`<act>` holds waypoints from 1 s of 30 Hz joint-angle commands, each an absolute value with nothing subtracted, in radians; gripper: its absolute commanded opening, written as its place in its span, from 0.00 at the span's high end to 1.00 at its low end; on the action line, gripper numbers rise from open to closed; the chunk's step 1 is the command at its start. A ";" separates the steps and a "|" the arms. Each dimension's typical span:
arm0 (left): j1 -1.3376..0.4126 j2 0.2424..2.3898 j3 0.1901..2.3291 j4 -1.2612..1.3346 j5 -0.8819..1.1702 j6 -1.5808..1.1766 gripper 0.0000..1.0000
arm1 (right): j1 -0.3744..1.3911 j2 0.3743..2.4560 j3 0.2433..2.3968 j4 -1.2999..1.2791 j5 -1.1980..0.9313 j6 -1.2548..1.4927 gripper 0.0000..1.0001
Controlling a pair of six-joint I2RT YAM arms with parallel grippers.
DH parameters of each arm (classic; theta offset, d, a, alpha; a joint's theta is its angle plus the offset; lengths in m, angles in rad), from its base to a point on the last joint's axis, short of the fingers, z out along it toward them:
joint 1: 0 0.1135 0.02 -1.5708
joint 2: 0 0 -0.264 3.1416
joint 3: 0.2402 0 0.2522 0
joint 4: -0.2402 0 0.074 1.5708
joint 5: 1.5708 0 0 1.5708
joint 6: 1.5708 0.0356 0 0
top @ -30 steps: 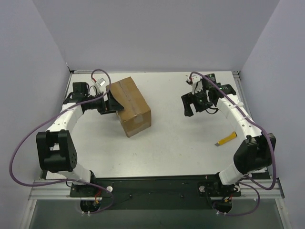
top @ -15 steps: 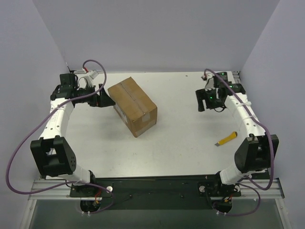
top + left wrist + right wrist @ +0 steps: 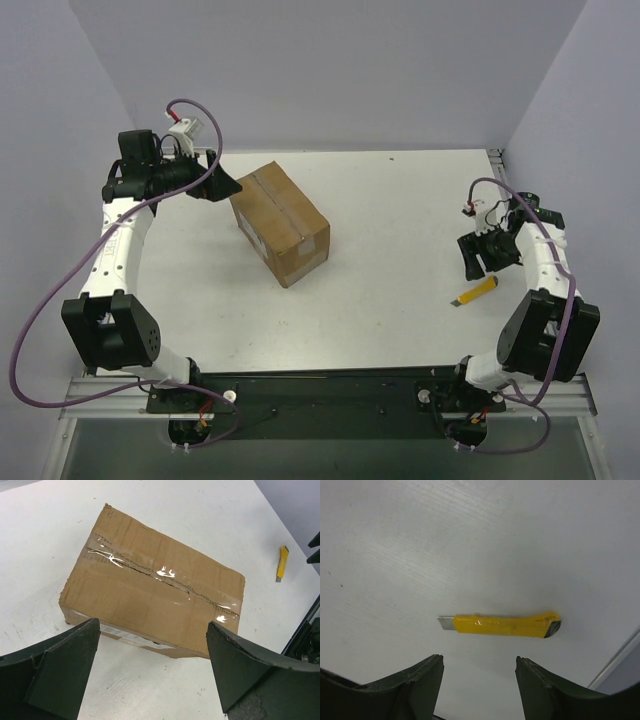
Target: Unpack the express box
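The express box (image 3: 280,224), a brown carton with a taped seam on top, sits left of the table's centre. In the left wrist view the express box (image 3: 155,597) fills the middle, with a white label strip along its near bottom edge. My left gripper (image 3: 222,185) hangs open just left of the box, off its near corner and not touching it; its jaws (image 3: 152,630) are spread wide. My right gripper (image 3: 482,262) hovers open over the yellow utility knife (image 3: 476,291). The knife (image 3: 502,625) lies flat just beyond the right gripper (image 3: 479,659), blade tip showing.
The knife (image 3: 282,562) lies near the table's right edge, close to the right wall (image 3: 590,150). The back wall runs behind the box. White tabletop (image 3: 390,210) lies between box and knife.
My left gripper drew back up and to the left, off the box, which turned slightly and then stayed put. My right arm swung from the back towards the right edge, down over the knife.
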State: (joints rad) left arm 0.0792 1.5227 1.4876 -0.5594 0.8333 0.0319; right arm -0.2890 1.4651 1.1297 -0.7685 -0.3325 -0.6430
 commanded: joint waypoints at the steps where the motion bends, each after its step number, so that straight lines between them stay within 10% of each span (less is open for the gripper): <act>1: 0.080 1.502 1.508 -0.541 0.819 0.060 0.03 | -0.333 1.404 1.094 -0.834 -0.423 -1.210 0.40; 12: 0.075 1.491 1.513 -0.620 0.718 0.155 0.03 | -0.364 1.506 0.988 -0.822 -0.400 -1.980 0.39; 30: 0.074 1.471 1.488 -0.575 0.718 0.103 0.03 | -0.157 1.473 1.137 -0.977 -0.404 -1.913 0.46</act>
State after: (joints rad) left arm 0.0772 1.5093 1.4872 -0.6102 0.7040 0.1192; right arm -0.2111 1.5131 1.0695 -0.8371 -0.3447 -1.9049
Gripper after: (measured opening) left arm 0.975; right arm 0.554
